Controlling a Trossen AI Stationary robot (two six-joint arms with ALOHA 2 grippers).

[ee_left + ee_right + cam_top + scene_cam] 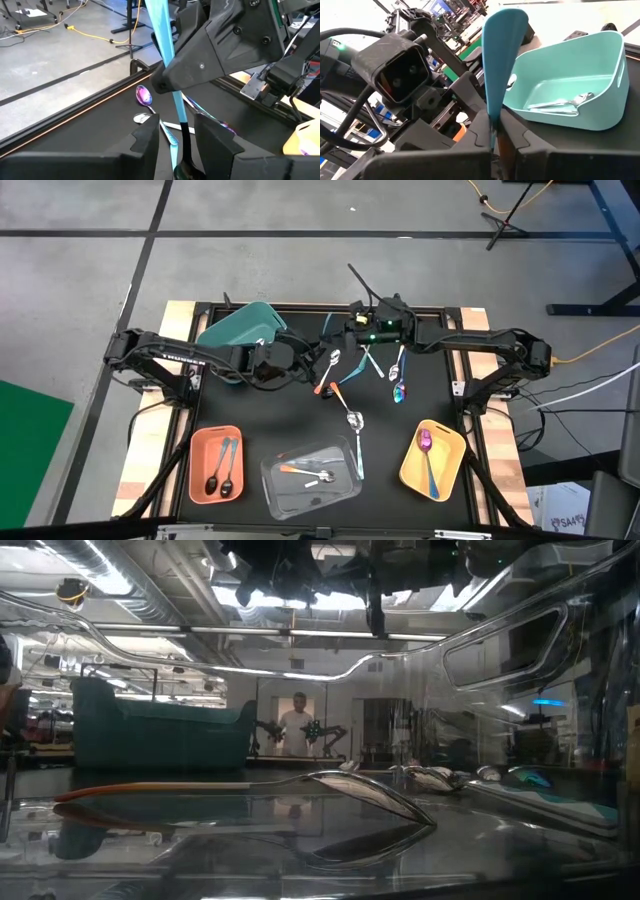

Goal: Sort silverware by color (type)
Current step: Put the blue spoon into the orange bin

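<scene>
a spoon with a black bowl and teal handle [167, 65] is held between both arms near the far middle of the table, seemingly in a handover. the right gripper [494, 131] is seen closed tight on the teal handle, its two fingers pinched against the flat blade. the left gripper [176, 137] stands part open around the dark neck of the same spoon, with gaps on either side, so the spoon appears not yet clamped there. a handover is judged likely so that the spoon can be carried to the salmon bin [197, 477] on the left arm's side, where two like spoons [222, 467] already lie. silver spoons [560, 104] rest in the teal bin [600, 75], orange-handled ones [300, 471] in the clear bin [280, 498], a purple one [428, 455] in the yellow bin [412, 472]. several loose spoons [352, 420] are left on the black mat [280, 420].
</scene>
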